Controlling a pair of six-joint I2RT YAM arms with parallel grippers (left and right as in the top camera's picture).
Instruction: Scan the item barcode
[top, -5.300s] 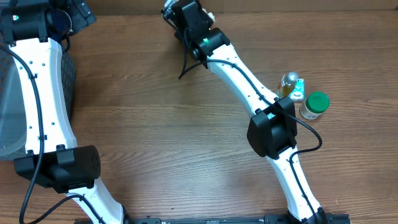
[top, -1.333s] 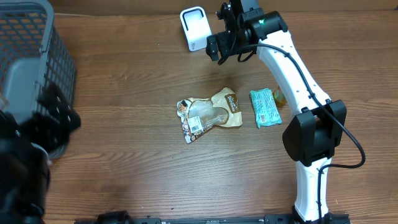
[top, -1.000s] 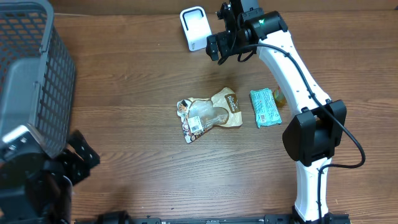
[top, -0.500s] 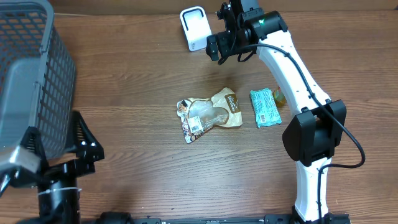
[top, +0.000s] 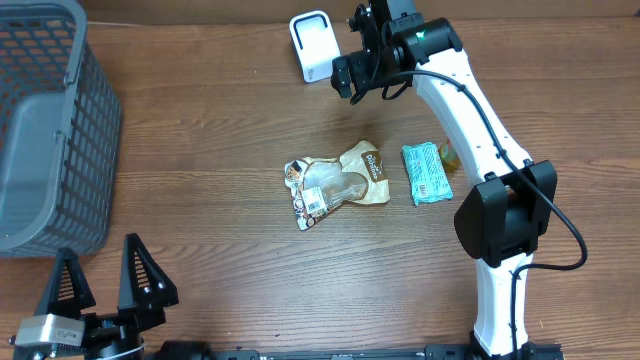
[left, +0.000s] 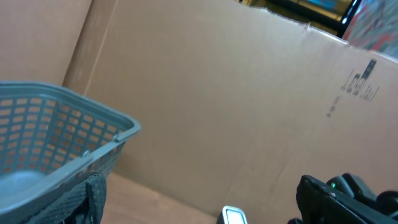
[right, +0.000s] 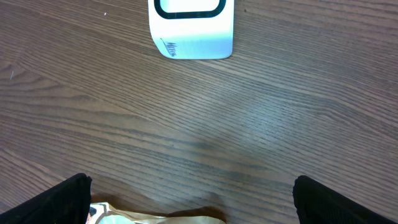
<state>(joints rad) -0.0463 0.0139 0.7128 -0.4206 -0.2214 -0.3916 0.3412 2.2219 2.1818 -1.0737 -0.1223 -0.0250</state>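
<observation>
Right gripper (top: 364, 84) stood with its jaws spread wide and nothing between them, at the far end of the table, just right of the scanner (top: 313, 46). In the right wrist view both fingers (right: 59, 200) showed only as dark corners at the near edge, well apart, with wood grain and the pouch's edge between them. No contact with any item.

Left gripper (top: 98, 250) was likewise spread wide and empty, at the near left corner of the table, fingers pointing toward the far side. It sat near the basket (top: 50, 130) but apart from it.

Scanner: white, rounded, with a white, black-outlined window; it stood on the table at the far edge, centre. From the right wrist it (right: 191, 28) lay straight ahead.

Items:
- Brown snack pouch (top: 336, 183), crumpled, lying flat at mid-table, with a white printed label on its near left part. Only its far edge (right: 155, 216) showed in the right wrist view.
- Teal packet (top: 425, 173), flat, just right of the pouch and not touching it, partly beside the right arm (top: 470, 120).
- Small yellowish object (top: 448, 154) touching the packet's far right edge, mostly hidden; could not identify it.

Basket: grey mesh, far left. The left wrist view showed its rim (left: 93, 112) before a cardboard wall (left: 236, 106).
</observation>
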